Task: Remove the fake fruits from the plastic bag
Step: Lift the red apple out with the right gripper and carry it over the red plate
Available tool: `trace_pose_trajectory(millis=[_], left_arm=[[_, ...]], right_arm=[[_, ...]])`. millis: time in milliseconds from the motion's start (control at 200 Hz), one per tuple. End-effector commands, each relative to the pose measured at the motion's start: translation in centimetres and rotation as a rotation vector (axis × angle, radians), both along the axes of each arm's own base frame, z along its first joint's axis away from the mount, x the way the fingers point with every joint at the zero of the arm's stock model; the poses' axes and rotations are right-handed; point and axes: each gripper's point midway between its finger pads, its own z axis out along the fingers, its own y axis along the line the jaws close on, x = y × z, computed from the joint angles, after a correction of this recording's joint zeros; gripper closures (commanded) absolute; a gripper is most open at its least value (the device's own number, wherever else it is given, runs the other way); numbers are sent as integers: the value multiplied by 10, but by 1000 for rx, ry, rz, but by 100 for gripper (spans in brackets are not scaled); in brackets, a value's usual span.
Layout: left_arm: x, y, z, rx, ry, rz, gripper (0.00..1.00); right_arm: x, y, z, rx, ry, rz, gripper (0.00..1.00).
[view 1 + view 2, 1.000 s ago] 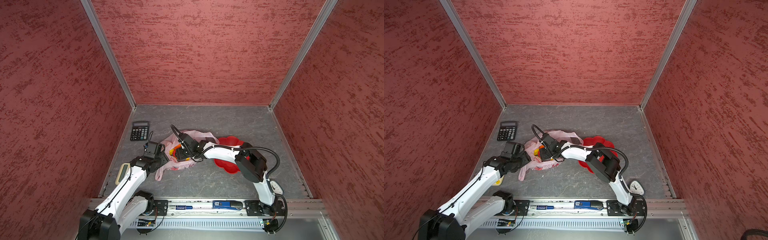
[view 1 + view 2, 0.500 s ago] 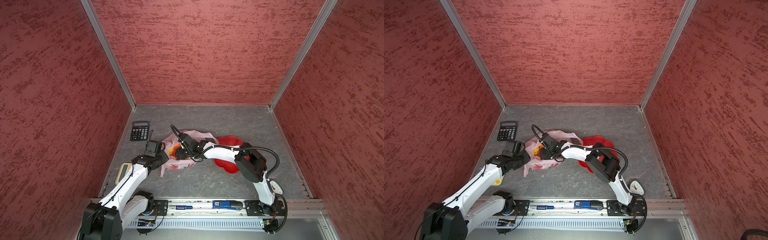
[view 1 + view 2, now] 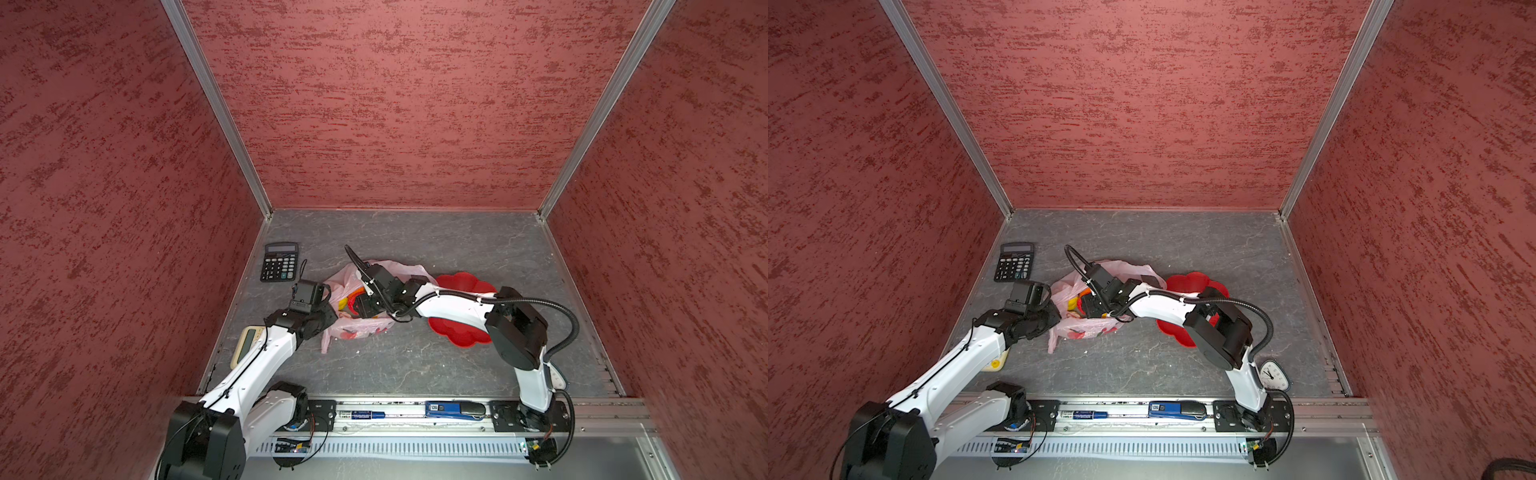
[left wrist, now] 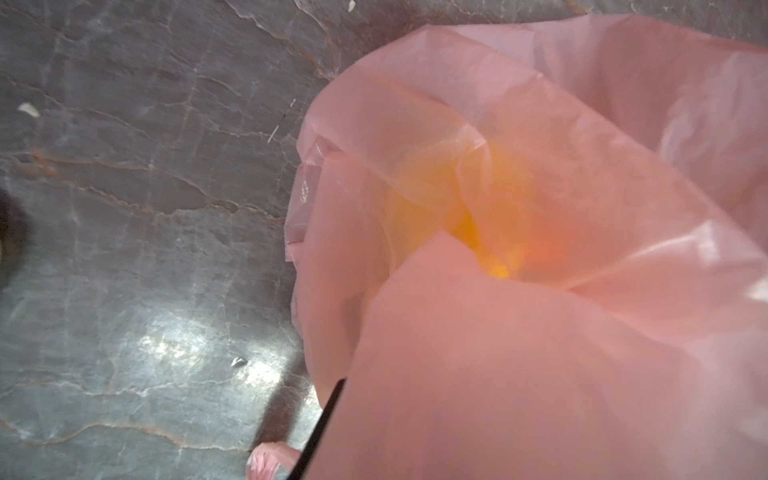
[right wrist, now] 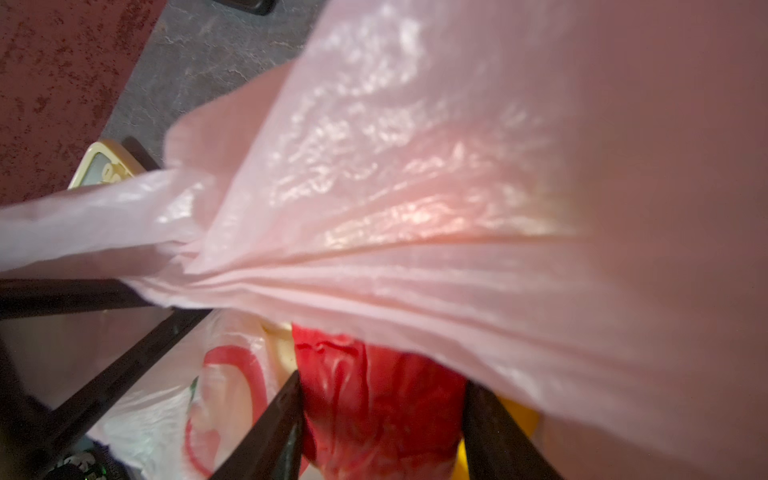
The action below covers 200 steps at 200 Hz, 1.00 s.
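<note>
left gripper [image 3: 331, 310] held the bag [image 3: 358, 331] near-shut, right gripper [image 5: 382, 380] gripped the red fruit [image 5: 374, 424] inside half-open, so a slow pull-out looked best

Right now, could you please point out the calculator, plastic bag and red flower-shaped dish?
calculator [image 3: 279, 266]: in a top view, keypad.
plastic bag [image 3: 357, 330]: in a top view, printed near side.
red flower-shaped dish [image 3: 465, 281]: in a top view, bare far rim.

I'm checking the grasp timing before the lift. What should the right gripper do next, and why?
Probably lift the red fake fruit out with the right gripper: in the right wrist view its fingers flank it inside the plastic bag and grip it, and the left gripper appears to hold the bag's film taut.
</note>
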Motion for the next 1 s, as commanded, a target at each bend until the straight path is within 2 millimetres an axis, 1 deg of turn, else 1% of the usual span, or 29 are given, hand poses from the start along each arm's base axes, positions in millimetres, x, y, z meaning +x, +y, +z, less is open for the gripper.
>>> trace_pose_trajectory(millis=[0,150,311,371,506,631,766,842,997], left_arm=[[10,2,9,8,-32,2,74],[16,2,12,14,-40,-1,74],[21,0,16,9,-54,-7,74],[23,-1,18,8,-58,-9,74],[26,-2,19,7,-64,-13,74],[28,-3,19,3,-68,-16,74],[29,-4,20,-8,-75,-15,74],[27,-5,18,-11,-72,-17,74],[26,-5,18,-15,-72,-20,74]], right_arm=[[3,-7,26,18,-57,6,84],[-2,-13,42,37,-73,14,84],[-10,-23,53,45,-72,17,84],[-12,-28,55,45,-69,12,85],[-18,-37,69,62,-73,5,85],[-22,-49,78,67,-73,-10,86],[-22,-67,85,74,-76,-53,86],[-19,-81,89,74,-85,-89,86],[-9,-123,103,60,-117,-189,87]])
